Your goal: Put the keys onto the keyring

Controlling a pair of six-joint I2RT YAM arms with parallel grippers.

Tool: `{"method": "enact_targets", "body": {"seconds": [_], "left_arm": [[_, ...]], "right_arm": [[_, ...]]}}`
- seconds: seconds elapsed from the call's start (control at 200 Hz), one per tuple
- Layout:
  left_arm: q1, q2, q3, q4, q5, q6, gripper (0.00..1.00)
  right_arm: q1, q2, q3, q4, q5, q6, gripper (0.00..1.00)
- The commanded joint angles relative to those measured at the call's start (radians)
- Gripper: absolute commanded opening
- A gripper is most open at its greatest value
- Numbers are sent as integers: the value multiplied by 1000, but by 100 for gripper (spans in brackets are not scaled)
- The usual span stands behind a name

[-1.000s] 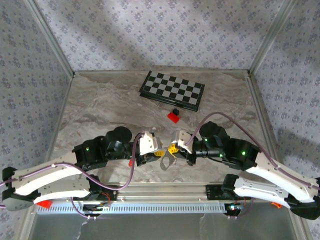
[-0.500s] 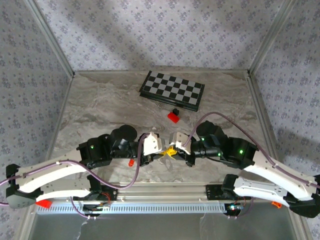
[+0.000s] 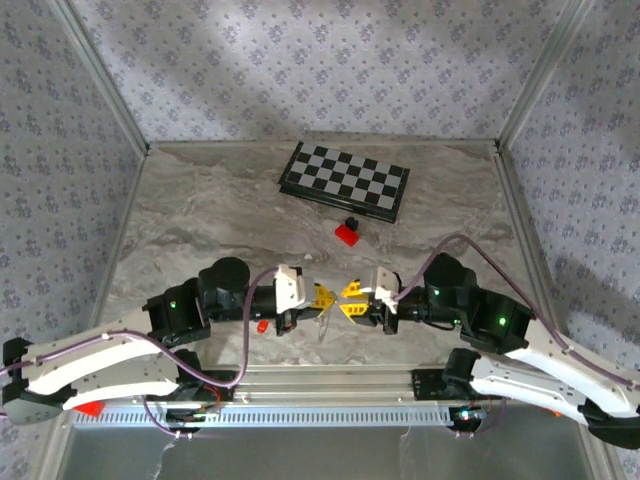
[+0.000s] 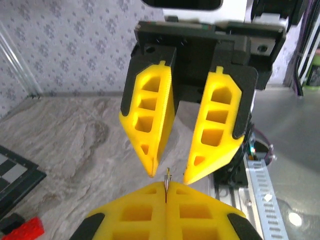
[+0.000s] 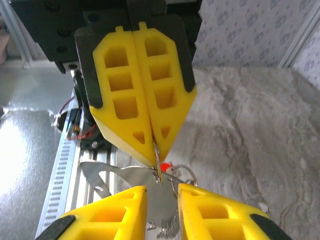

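Jaws together, the left gripper (image 3: 322,297) is pinching what is probably the keyring (image 5: 159,170), presenting it to the right gripper (image 3: 349,300), jaws apart.

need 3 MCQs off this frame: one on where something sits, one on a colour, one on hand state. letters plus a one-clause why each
1. Where is the red block relative to the chessboard?
A. on top of it
B. on the table, just off its near edge
C. behind it, against the far wall

2. What colour are the fingers of both arms?
A. yellow
B. blue
C. green

3. How do the left hand and the right hand stand?
A. both open
B. left shut, right open
C. left open, right shut

Answers
1. B: the top view shows the block on bare marble, in front of the board.
2. A: both wrist views show yellow fingers.
3. B: the left fingers press together on thin metal, seemingly the keyring; the right fingers show a clear gap.
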Motion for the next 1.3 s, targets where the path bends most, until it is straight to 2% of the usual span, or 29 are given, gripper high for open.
{"method": "enact_targets", "body": {"seconds": [0.0, 0.26, 0.525, 0.925, 1.199, 1.294], "left_arm": [[-2, -29, -46, 225, 47, -52, 0], [-1, -36, -123, 432, 83, -123, 0], [-1, -26, -130, 456, 88, -134, 0], [0, 8, -124, 473, 106, -138, 0], [-2, 13, -119, 456, 104, -140, 0], [-1, 9, -84, 342, 86, -112, 0]], "right_arm": [[-2, -45, -49, 158, -7, 66, 29], [-7, -121, -154, 333, -12, 136, 29], [-14, -129, -168, 345, -50, 149, 23], [-16, -131, -186, 391, -64, 171, 23], [-18, -129, -171, 354, -45, 149, 0], [-17, -118, -137, 288, -21, 121, 0]]}}
